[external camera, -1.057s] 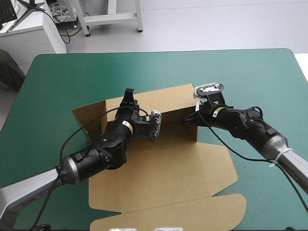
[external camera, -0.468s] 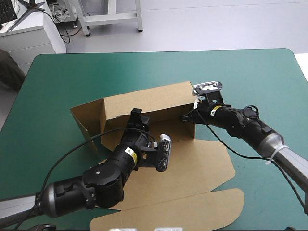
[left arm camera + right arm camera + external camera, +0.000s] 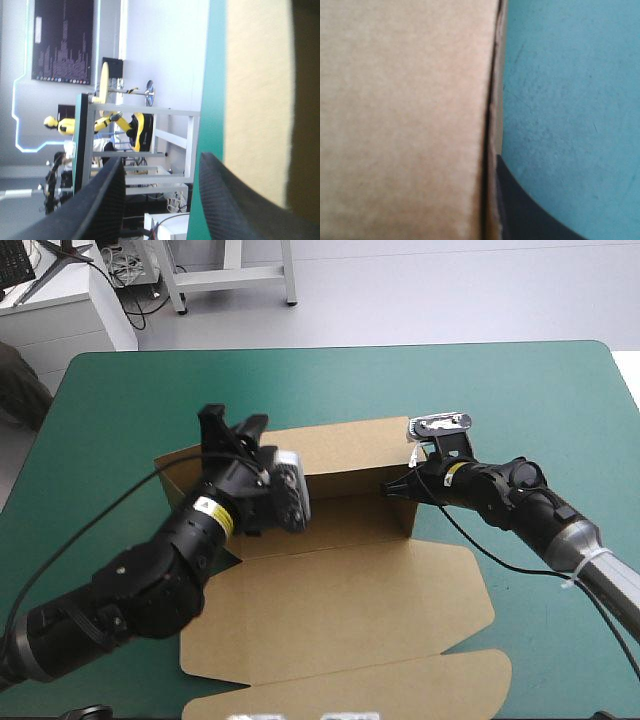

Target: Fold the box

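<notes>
left gripper [image 3: 231, 423] fingers spread, hovering over left end of box [image 3: 350, 585]; right gripper [image 3: 388, 487] pinching its upright right end wall

Table [image 3: 470, 390]: teal-green cover, rounded far corners. Box [image 3: 340, 590] lies mid-table, brown board, only thing on cover. Box's left end under raised left gripper [image 3: 232, 422]. Long wall upright, running from there to right gripper [image 3: 387, 488]. Right end wall at right gripper's fingers. Lid flat on cover, nearer than both grippers, toward near edge.
</notes>
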`<state>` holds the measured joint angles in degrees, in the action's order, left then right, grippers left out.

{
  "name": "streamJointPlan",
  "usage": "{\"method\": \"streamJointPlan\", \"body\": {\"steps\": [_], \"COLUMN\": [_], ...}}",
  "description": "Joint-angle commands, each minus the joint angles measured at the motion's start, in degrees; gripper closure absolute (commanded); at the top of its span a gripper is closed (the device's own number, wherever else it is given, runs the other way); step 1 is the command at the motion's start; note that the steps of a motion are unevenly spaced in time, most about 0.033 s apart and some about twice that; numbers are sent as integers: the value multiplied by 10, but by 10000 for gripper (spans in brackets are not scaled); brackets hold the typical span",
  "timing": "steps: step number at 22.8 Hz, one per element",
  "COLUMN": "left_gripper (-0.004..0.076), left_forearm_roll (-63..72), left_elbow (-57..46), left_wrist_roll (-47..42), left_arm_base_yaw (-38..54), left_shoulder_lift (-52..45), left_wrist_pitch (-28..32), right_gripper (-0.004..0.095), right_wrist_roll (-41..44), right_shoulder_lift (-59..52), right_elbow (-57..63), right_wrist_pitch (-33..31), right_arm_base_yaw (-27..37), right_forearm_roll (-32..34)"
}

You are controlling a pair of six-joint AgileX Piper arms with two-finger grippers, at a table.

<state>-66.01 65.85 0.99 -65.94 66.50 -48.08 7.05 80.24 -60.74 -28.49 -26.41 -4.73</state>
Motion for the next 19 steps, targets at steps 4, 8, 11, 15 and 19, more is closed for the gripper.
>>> {"method": "streamJointPlan", "body": {"steps": [4, 8, 11, 15, 19], "left_gripper": [400, 487, 579, 602, 691], "left_forearm_roll": [82, 162, 307, 560, 687], "left_elbow": [103, 114, 113, 108, 30], "left_wrist_roll": [-2, 24, 73, 179, 222], "left_arm_base_yaw": [151, 251, 359, 490, 554], "left_shoulder_lift": [-15, -15, -13, -13, -40], "left_wrist_pitch": [67, 72, 72, 64, 78], "right_gripper": [913, 927, 928, 928, 928], "right_wrist_roll": [67, 67, 65, 14, -52], "right_shoulder_lift": [-37, -29, -7, 65, 178], "right_elbow": [-88, -138, -200, -294, -389], "right_wrist_pitch": [-134, -192, -272, -388, -432], "right_arm_base_yaw": [-2, 1, 25, 73, 122], "right_forearm_roll": [79, 80, 80, 67, -1]}}
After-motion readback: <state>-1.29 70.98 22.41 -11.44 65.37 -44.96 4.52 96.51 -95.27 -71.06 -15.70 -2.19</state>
